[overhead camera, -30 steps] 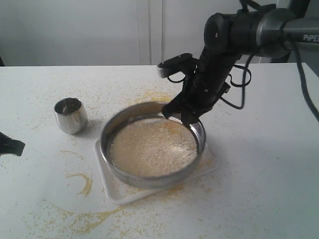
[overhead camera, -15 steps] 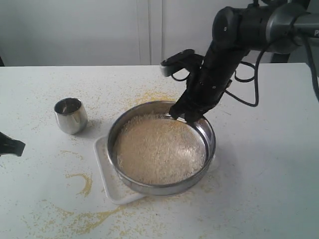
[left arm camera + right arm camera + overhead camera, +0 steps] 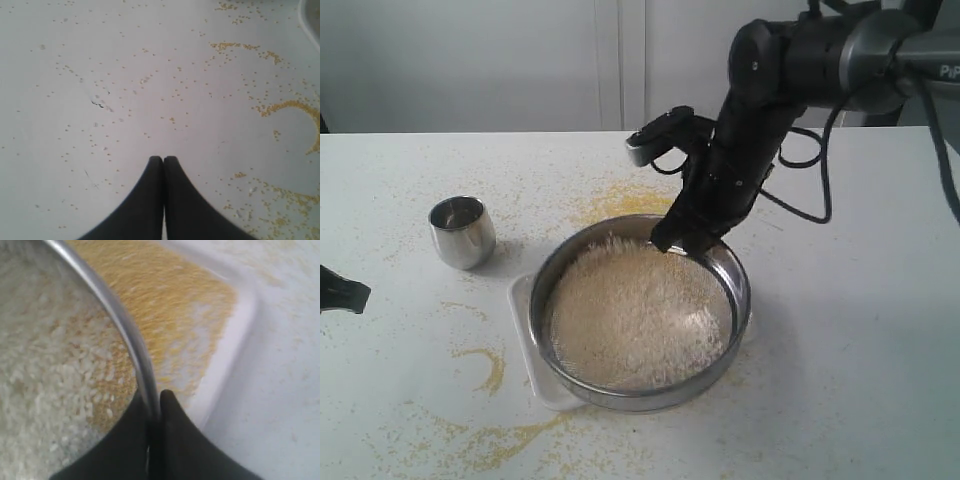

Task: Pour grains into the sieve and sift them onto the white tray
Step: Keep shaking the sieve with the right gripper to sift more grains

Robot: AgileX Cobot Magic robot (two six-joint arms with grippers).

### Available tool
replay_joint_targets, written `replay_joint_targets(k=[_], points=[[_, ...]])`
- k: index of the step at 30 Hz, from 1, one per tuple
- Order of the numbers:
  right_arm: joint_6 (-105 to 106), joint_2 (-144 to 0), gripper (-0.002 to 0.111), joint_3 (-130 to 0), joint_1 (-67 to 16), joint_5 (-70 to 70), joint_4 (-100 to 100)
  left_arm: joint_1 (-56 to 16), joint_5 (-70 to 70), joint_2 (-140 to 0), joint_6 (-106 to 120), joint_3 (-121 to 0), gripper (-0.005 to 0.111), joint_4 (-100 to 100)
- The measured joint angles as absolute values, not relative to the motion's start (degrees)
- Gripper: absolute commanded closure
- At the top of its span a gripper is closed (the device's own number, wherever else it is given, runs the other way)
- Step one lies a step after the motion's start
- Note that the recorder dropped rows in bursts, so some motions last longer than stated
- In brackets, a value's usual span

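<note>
- Grains (image 3: 635, 318): a beige heap of whitish kernels. We find it spread over the mesh inside the sieve (image 3: 642, 398).
- Sieve: round and steel-rimmed, set over the white tray (image 3: 523, 300) near the middle of the surface (image 3: 860, 350). It covers most of the tray. We cannot tell whether it rests on the tray or hangs just above it.
- White tray: in the exterior view only its left edge and one near corner show past the sieve. The right wrist view shows a rounded corner carrying a layer of yellow meal (image 3: 170, 305) just outside the sieve wall.
- Right gripper (image 3: 676, 240): clenched on the far rim of the sieve, with one finger inside the wall and one outside.
- Left gripper (image 3: 163, 160): clenched tip to tip and grasping nothing. It sits low over the surface at the left edge, well apart from the sieve.
- Steel cup (image 3: 461, 231): upright, left of the sieve and apart from the tray.
- Scattered meal (image 3: 490, 365): yellow arcs and specks on the surface around the tray.
</note>
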State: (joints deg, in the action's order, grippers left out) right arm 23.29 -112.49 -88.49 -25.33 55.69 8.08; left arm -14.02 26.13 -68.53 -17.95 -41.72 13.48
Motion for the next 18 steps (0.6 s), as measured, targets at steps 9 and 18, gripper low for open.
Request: replay_joint_targets(k=[9,18], points=[[22.22,-111.85,0.108,-88.20,-25.02,55.75,12.74,-14.02,26.13,-68.53,-17.95,-41.72,0.107,13.48],[16.46,-111.34,0.108,-88.21,-24.77,54.07,12.30,-14.02,26.13,-68.53,-17.95,-41.72,0.107,13.48]])
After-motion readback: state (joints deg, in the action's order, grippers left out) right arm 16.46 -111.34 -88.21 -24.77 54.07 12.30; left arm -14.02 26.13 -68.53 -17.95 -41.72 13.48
